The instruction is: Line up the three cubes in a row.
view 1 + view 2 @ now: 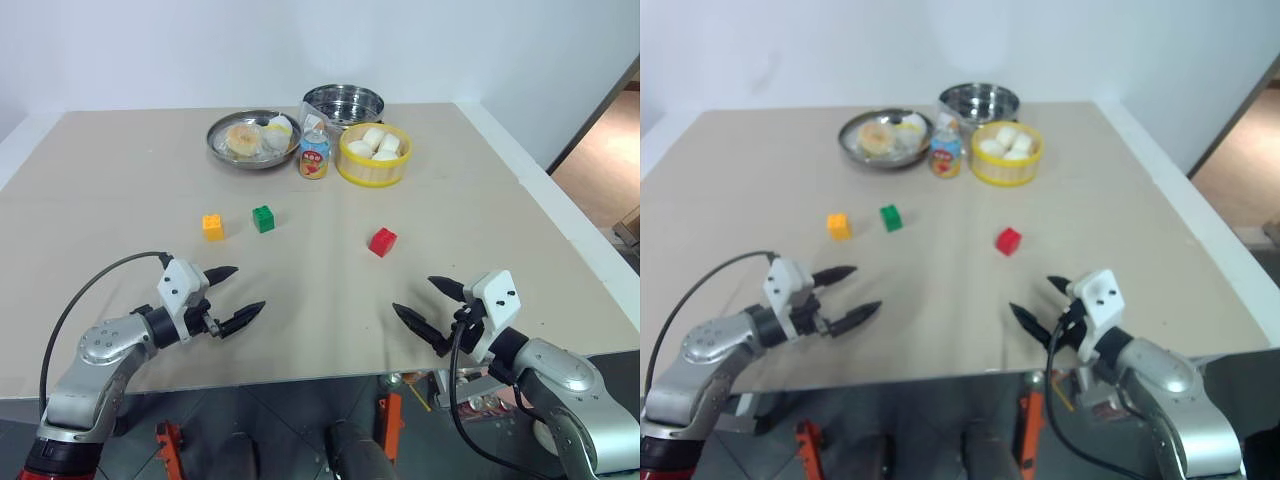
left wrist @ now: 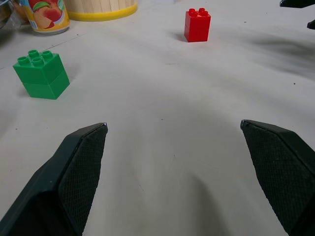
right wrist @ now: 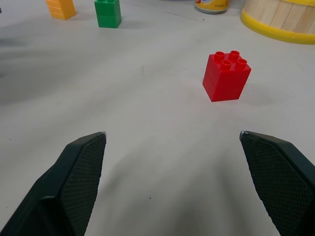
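Three studded cubes stand apart on the tan table [image 1: 120, 190]. The yellow-orange cube [image 1: 212, 227] is leftmost, the green cube [image 1: 263, 218] sits just right of it, and the red cube [image 1: 382, 241] lies farther right and slightly nearer. My left gripper [image 1: 233, 296] hovers open near the front edge, nearer than the yellow-orange and green cubes, holding nothing. My right gripper [image 1: 428, 305] is open and empty too, nearer than the red cube and a little to its right. The right wrist view has the red cube [image 3: 226, 75] ahead between the fingers.
At the back of the table stand a metal plate of food [image 1: 252, 139], a steel bowl [image 1: 343, 104], a yellow basket of white buns [image 1: 374, 154] and a small printed can [image 1: 314, 155]. The table's front edge runs just under both grippers.
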